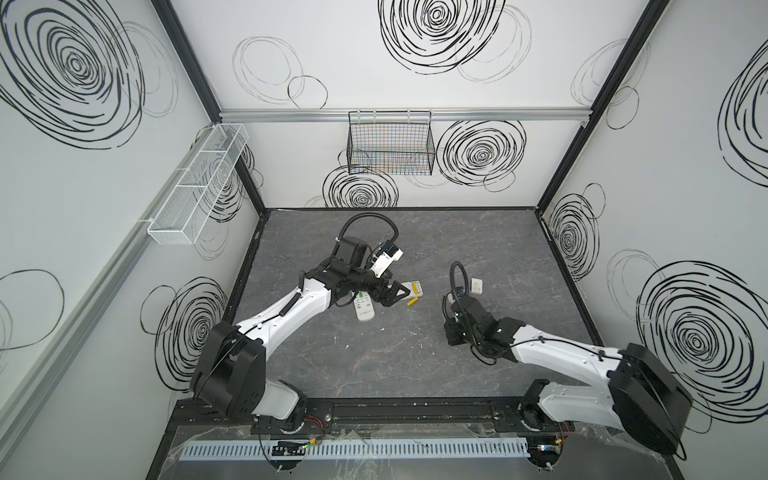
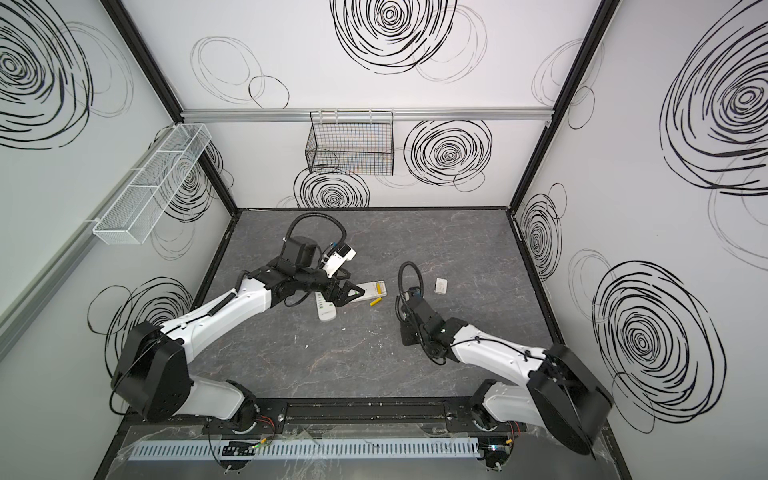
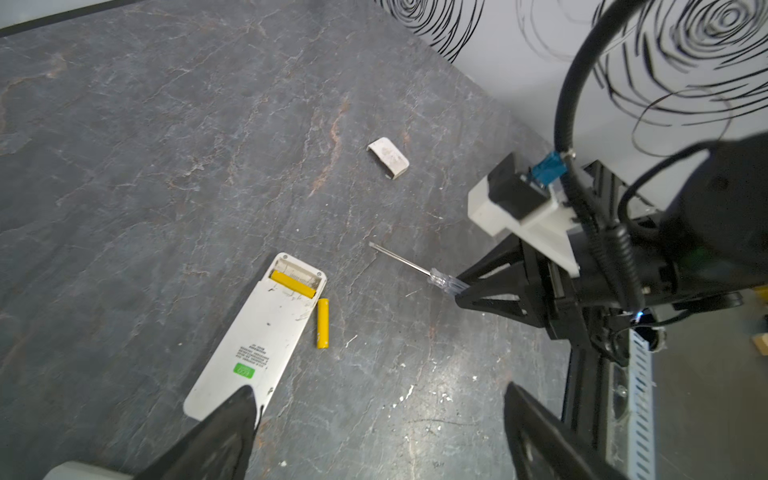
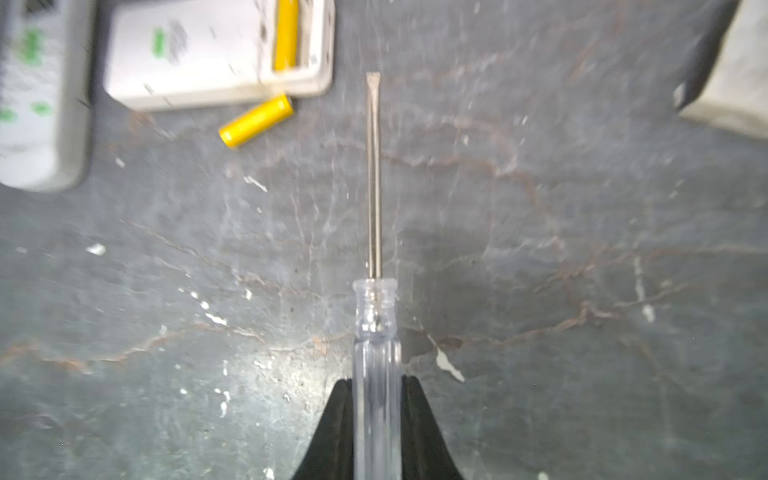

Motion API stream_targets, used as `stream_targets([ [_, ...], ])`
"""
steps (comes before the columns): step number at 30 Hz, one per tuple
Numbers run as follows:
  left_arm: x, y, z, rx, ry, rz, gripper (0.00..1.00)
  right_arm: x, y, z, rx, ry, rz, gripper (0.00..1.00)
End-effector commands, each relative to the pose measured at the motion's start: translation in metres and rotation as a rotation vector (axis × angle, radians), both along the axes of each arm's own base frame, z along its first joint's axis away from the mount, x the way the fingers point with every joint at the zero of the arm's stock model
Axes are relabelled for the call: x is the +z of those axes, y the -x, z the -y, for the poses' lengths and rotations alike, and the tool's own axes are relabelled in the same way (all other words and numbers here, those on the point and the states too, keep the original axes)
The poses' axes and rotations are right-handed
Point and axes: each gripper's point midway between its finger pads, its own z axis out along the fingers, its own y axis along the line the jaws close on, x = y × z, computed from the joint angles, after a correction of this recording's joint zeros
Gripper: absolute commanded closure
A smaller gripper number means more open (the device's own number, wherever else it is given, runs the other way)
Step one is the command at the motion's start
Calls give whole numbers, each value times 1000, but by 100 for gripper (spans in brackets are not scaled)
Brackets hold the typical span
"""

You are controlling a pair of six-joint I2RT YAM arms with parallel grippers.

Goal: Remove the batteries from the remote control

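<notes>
the right claw (image 4: 377,388) is clamped narrow on the clear handle of a screwdriver (image 4: 374,174). its flat-tipped shaft sticks straight out ahead and the tip stops short of the open remote (image 4: 199,54). the left claw (image 3: 376,388) stands wide with nothing between its fingers. one fingertip (image 3: 239,409) overlaps the closed end of that remote, though i cannot tell whether it touches. the open remote lies face down near the middle of the surface (image 3: 166,166), with its battery bay uncovered at the end toward the right edge. a seated yellow battery (image 3: 293,284) lies in the bay and the other slot is bare. a loose yellow battery (image 3: 323,323) lies on the surface just beside the bay, on the side toward the near edge. a second remote (image 1: 365,309) lies buttons up just beside the open one, partly under the left arm. a white cover (image 3: 388,157) lies alone, nearer the right edge, well apart from both remotes.
</notes>
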Motion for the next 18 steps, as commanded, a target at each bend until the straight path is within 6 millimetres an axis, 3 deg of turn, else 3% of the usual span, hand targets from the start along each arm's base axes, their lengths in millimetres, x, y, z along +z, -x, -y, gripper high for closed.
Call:
stream_targets([
  [1,26,14,12,-96,159,-7,6,47,-13,-11,121,-111,178,91],
  [5,29,23,17,-148,196,-20,9,94,-9,-27,313,-198,444,91],
  [7,33,27,20,-171,224,-33,10,106,-4,-35,395,-220,511,90],
  [12,39,45,29,-246,318,-105,14,112,1,-48,539,-189,569,90],
  [18,44,51,38,-299,352,-148,30,101,6,-61,654,-166,542,90],
])
